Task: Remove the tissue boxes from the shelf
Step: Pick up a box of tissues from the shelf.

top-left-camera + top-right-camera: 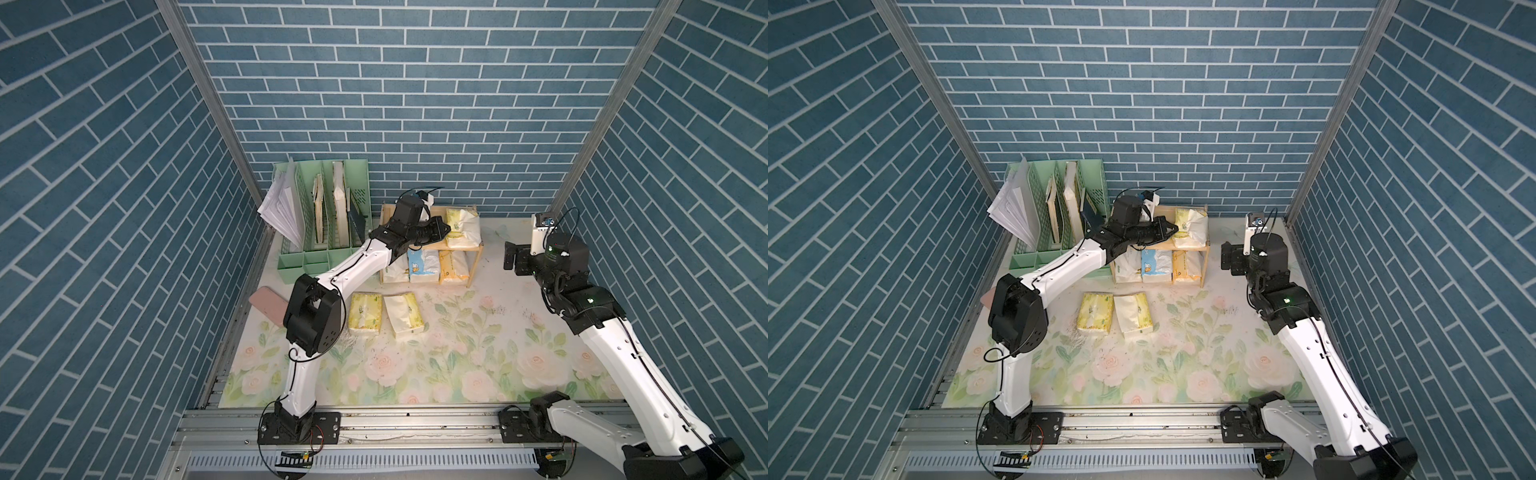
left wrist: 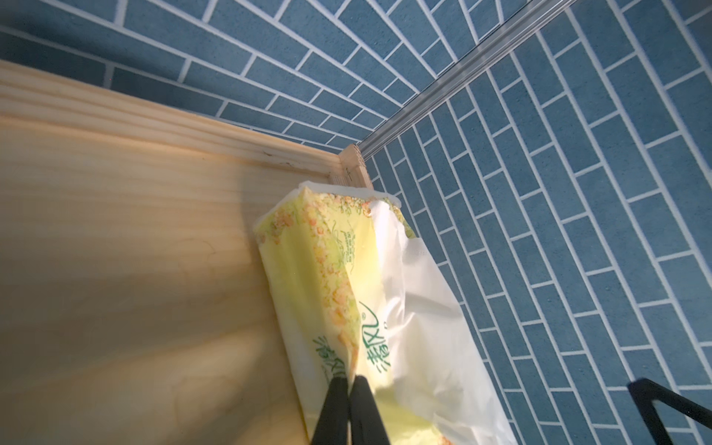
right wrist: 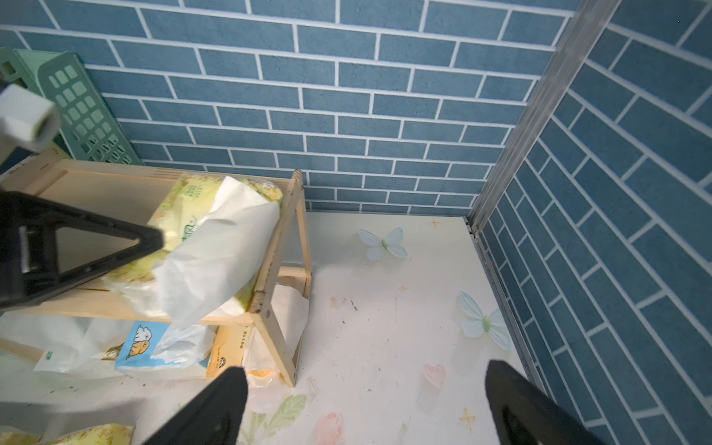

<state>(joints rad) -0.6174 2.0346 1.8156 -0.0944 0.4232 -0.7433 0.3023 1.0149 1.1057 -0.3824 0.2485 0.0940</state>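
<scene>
The left gripper [image 2: 348, 379] is pinching the crinkled plastic wrapper of a pale yellow soft tissue pack [image 2: 335, 269], its two black fingers [image 2: 335, 408] pressing together on a fold of film at the pack's near end. That pack is lying at the right end of the top plank of the small two-tier light wooden shelf [image 2: 115, 239], beside a corner post. In both top views the left arm is rising from the front rail, bending at a high elbow and stretching its white forearm diagonally back to the upper tier.

On the lower tier a white pack [image 1: 394, 270], a light blue cartoon pack [image 1: 422, 266] and an orange-yellow pack [image 1: 453, 266] are sitting side by side. A second pale yellow pack [image 1: 365, 313] and a third pale yellow pack [image 1: 405, 316] are lying on the floral mat [image 1: 457, 357] in front of the shelf.

The right gripper [image 3: 366, 368] is hovering above the mat to the right of the shelf, jaws spread wide and holding nothing.
</scene>
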